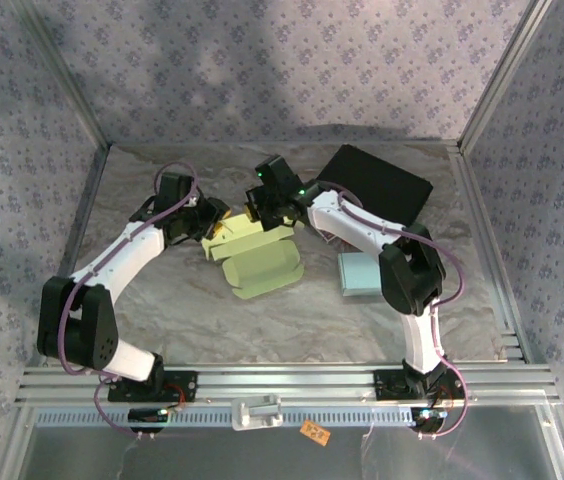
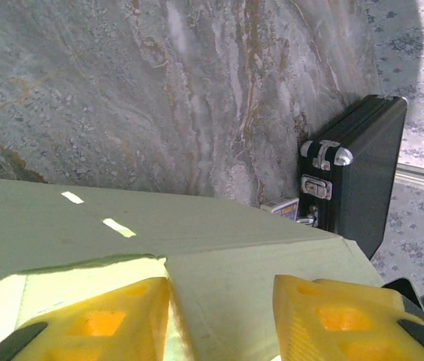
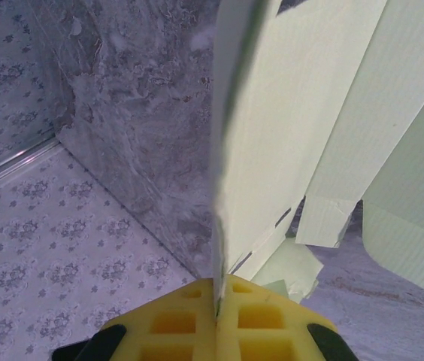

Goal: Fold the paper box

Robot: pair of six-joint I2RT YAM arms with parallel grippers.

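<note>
The pale green paper box [image 1: 262, 268] lies partly folded at the middle of the table, with both grippers at its far side. My left gripper [image 1: 214, 228] is at its far left corner. In the left wrist view its yellow fingers [image 2: 114, 316] stand apart over a box flap [image 2: 234, 263], the left one against the flap's edge; the left gripper [image 2: 222, 287] is not clamped. My right gripper [image 1: 259, 213] holds the far edge. In the right wrist view the right gripper [image 3: 217, 284] is shut on a thin upright panel of the box [image 3: 272, 128], seen edge-on.
A black case [image 1: 377, 185] lies at the back right, also seen in the left wrist view as the black case [image 2: 362, 173]. A light blue flat pad [image 1: 359, 272] sits right of the box. Patterned walls enclose the table, with a metal rail [image 1: 262, 380] along the near edge.
</note>
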